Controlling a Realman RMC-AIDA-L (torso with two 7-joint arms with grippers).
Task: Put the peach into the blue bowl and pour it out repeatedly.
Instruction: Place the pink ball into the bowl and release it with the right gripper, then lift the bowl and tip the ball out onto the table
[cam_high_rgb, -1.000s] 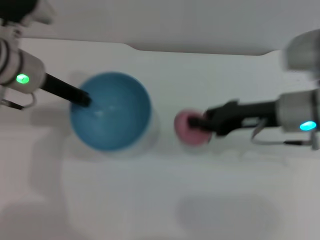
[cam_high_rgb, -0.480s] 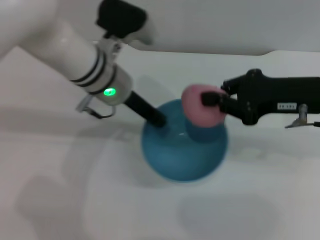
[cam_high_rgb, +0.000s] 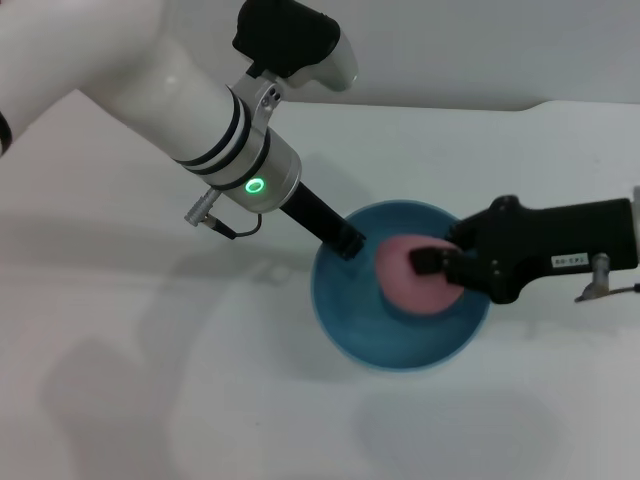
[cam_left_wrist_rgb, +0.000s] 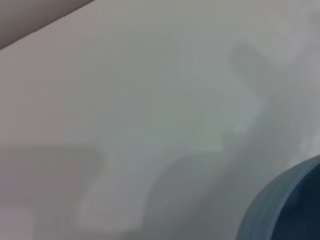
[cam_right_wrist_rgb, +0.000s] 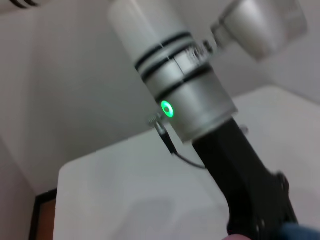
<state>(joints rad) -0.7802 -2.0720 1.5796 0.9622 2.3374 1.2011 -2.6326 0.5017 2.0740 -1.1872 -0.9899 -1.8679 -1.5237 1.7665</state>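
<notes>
Right gripper (cam_high_rgb: 432, 266): reaching in from the right over the blue bowl's (cam_high_rgb: 345, 335) open mouth, its dark fingers pinching the peach (cam_high_rgb: 412, 276) at the fruit's right side.
Peach: hanging between those fingers, just inside the bowl's rim line on the right gripper's own side, not yet let go; whether it is touching the bowl wall, I cannot tell.
Left gripper (cam_high_rgb: 347, 242): coming in from the upper left, its tip sitting on the bowl's far-left rim, apparently gripping it; finger spread not showing.
Peach handling: looking light, smooth and rounded, likely to roll; a pinch across its widest part is seeming safest.
Bowl handling: appearing stiff and glossy, so probably slippery; the rim is looking like the only place to hold.
Table (cam_high_rgb: 150, 400): lying white under the bowl.
</notes>
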